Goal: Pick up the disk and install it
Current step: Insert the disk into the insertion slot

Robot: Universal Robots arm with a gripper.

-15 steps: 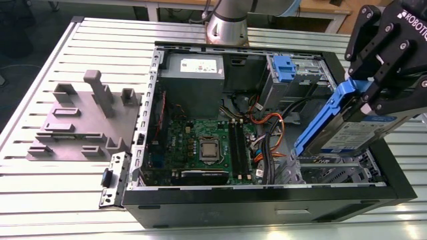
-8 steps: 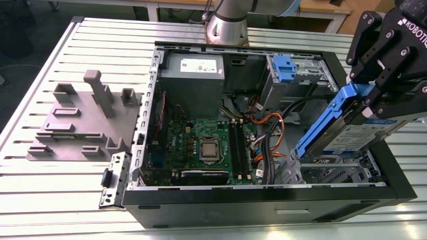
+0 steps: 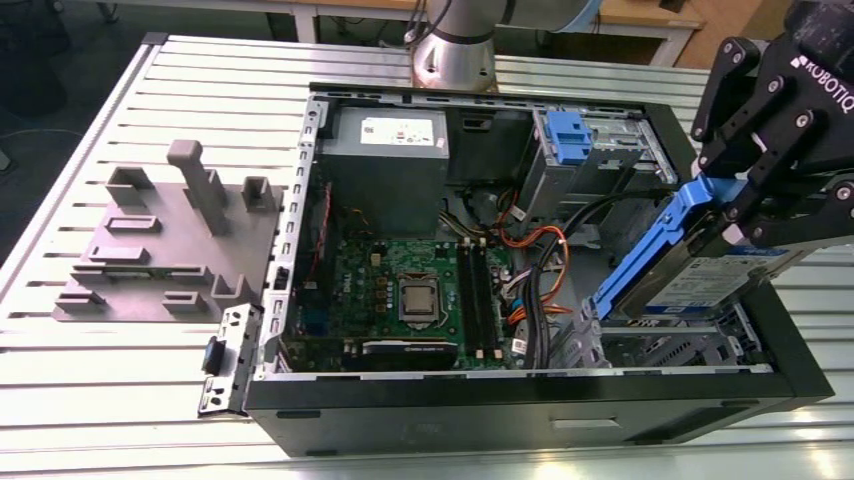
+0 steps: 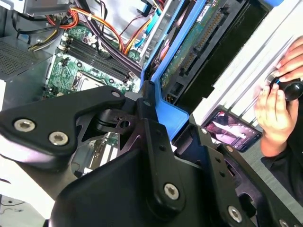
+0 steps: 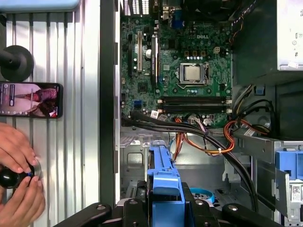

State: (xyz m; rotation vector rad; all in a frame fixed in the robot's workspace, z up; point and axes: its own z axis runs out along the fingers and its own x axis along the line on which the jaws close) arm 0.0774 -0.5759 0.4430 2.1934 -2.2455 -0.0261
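The jaws are closed on the tilted disk (image 3: 697,278), which may jam against the metal bay (image 3: 643,332) just below them.

A fixture block (image 3: 160,250) lies on the tabletop (image 3: 80,400) at the exterior view's left of the computer case (image 3: 534,425) (just beside it); the disk (image 3: 701,280) tilts over the case's opposite end.

End effector (image 3: 763,215) clamps disk (image 3: 697,282), tilted, low end in open PC case (image 3: 534,405), exterior view's right.
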